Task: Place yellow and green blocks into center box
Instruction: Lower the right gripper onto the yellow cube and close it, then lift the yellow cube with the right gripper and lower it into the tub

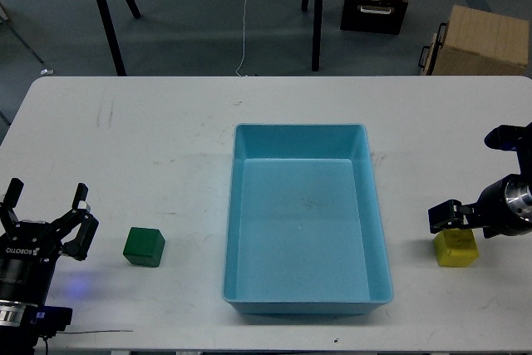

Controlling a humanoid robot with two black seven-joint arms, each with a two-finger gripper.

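The right gripper [450, 220] sits directly over the yellow block [455, 248] — I cannot tell its finger gap. The left gripper [43, 209], fingers apart, has the green block [144, 246] just to its right — the blue box [306, 220] beyond.

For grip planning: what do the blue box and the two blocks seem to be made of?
Blue box: probably moulded plastic, with thin walls, rounded corners and a slight sheen.
Green block: matte, perhaps painted wood or foam; unclear.
Yellow block: matte with softened edges, perhaps foam or plastic.
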